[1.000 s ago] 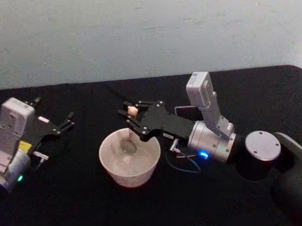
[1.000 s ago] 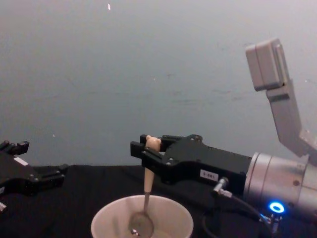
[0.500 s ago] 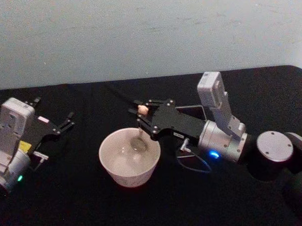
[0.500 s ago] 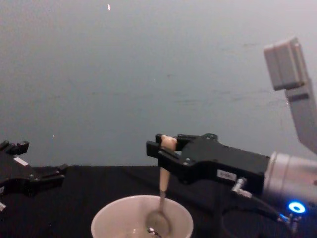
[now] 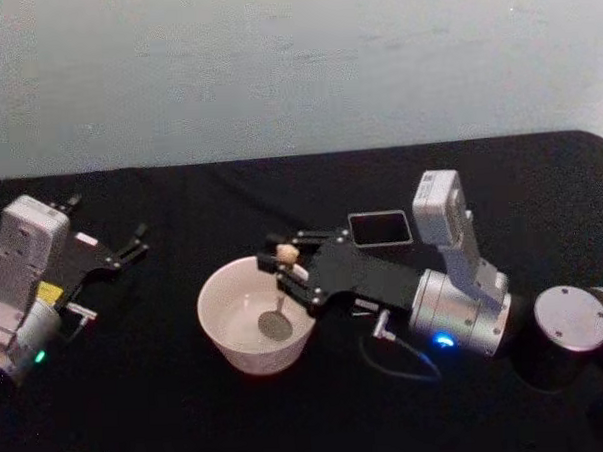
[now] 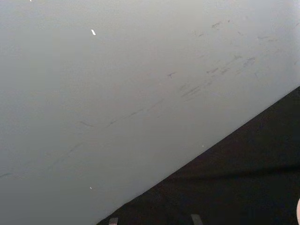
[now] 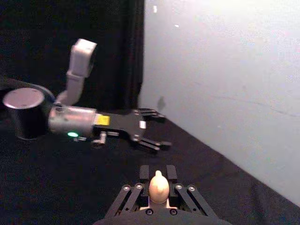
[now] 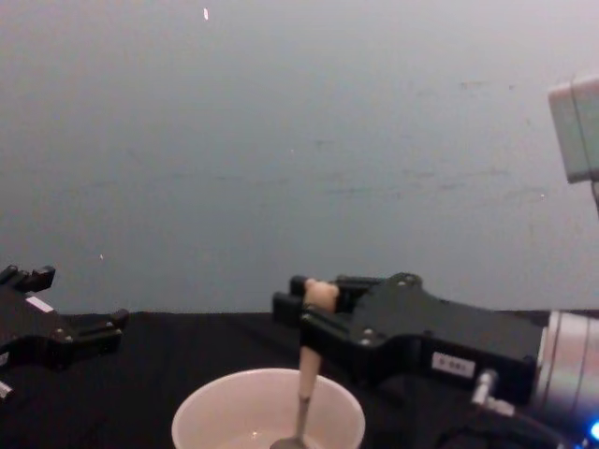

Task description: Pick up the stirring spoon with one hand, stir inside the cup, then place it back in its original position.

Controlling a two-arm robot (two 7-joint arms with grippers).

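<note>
Clearly, in the head view, the right gripper (image 5: 283,259) hung over the right rim of the cup (image 5: 213,308). Its fingers pinched the stirring spoon (image 5: 277,325) just below the bear head, with the shiny bowl down inside the cup. That view also showed a dark square holder (image 5: 380,228) behind the cup, to its right. The chest view cut off the cup's lower part and most of the spoon's bowl, so contact with the cup's floor could not be told. The right wrist view showed the left gripper (image 7: 157,130), parked well left of the cup, fingers spread.
</note>
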